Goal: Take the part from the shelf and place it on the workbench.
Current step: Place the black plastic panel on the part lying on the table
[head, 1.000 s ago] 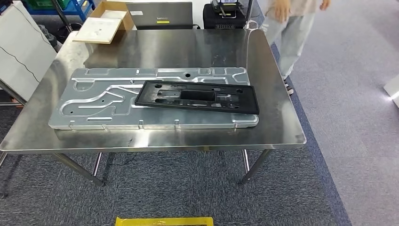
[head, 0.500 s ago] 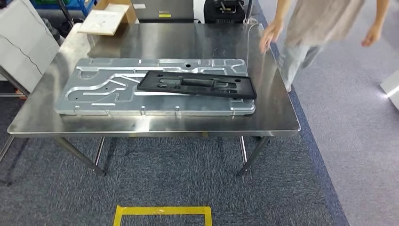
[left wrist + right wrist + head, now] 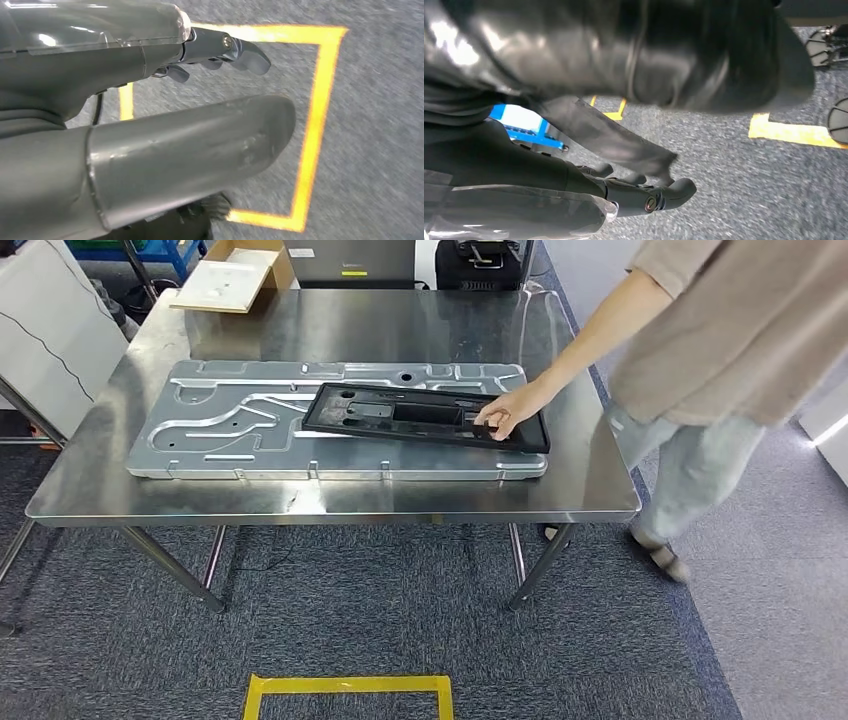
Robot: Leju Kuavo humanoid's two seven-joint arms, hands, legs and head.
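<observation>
The black part (image 3: 425, 417) lies on the counter (image 3: 330, 502), resting across the silver plate's (image 3: 230, 430) right half. A person's hand (image 3: 505, 410), which half a second ago was off to the counter's right, now touches the part's right end, so placement looks done. Left hand (image 3: 210, 100) and right hand (image 3: 639, 192) hang over the carpet, fingers apart, holding nothing

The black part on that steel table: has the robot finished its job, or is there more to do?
The black part already lies on the metal plate on the workbench, so placing looks done. The left hand and right hand hang over the carpet, holding nothing. A person's hand now touches the part; nothing seems left.
</observation>
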